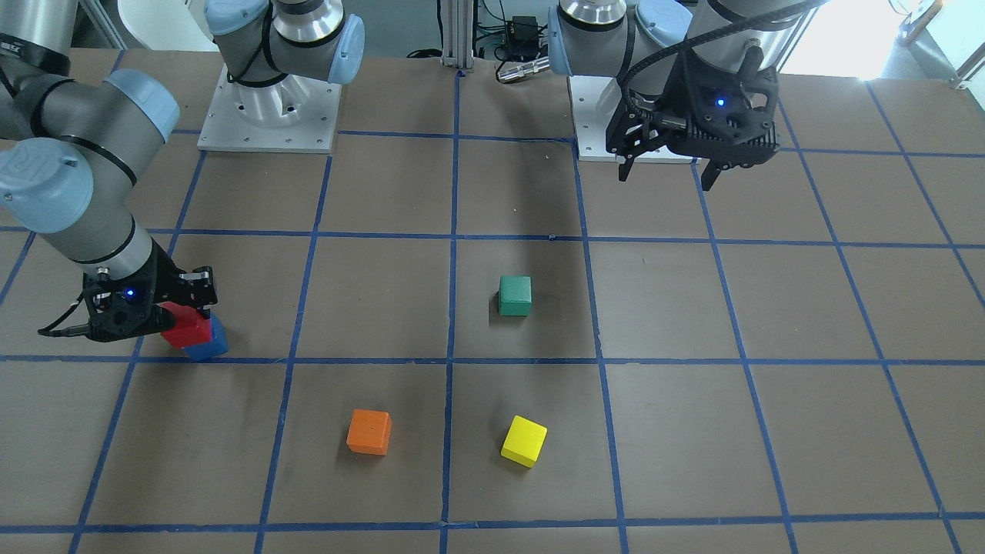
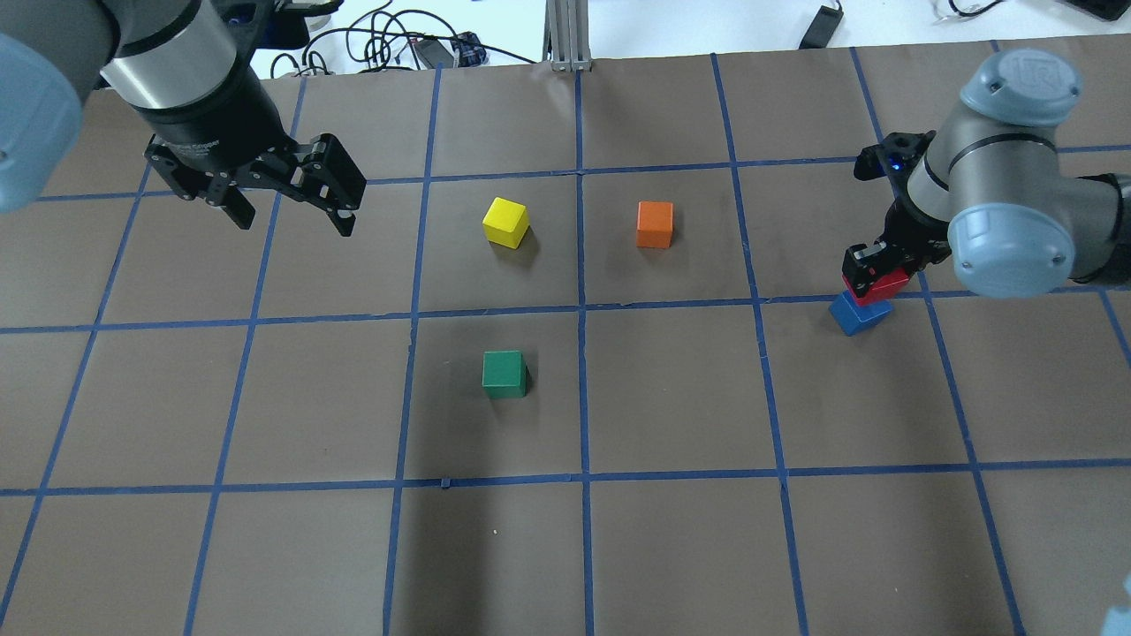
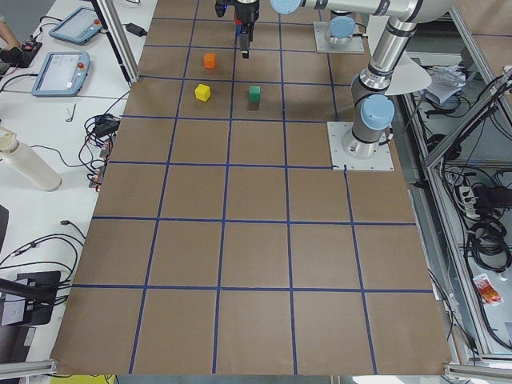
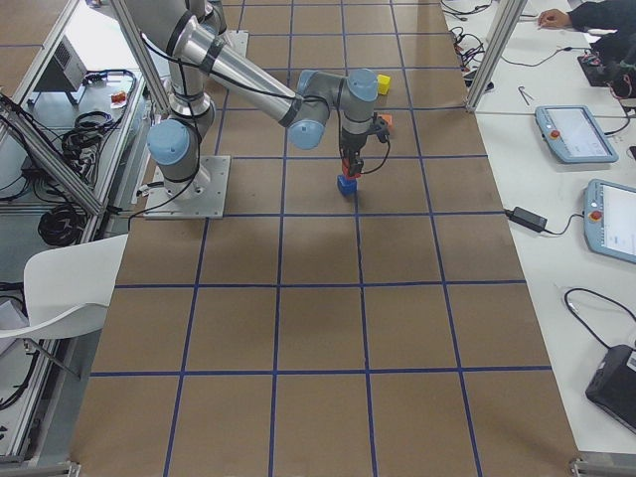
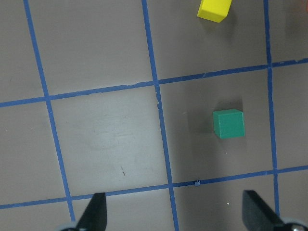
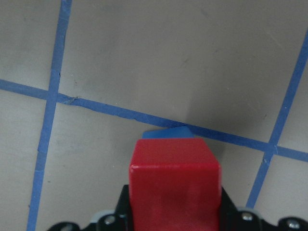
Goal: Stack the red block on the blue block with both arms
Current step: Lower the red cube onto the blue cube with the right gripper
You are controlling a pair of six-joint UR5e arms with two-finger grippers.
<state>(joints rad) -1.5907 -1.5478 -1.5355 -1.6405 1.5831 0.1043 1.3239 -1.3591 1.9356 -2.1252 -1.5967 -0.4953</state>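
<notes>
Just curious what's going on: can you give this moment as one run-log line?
right arm: jaws shut on red block, over blue block | left arm: jaws open, empty

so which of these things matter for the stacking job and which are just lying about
In the job: red block, held in the right gripper; blue block just below it; left gripper, open and empty.

Lying about: green block, yellow block, orange block.

blocks point(image 1: 187, 327) point(image 1: 212, 345) point(image 1: 515, 296) point(image 1: 368, 432) point(image 1: 524, 441): 5 | arms point(image 1: 85, 192) point(image 1: 585, 42): 2 | teach pendants point(image 4: 573, 133) point(image 4: 611, 221): apparently 2
</notes>
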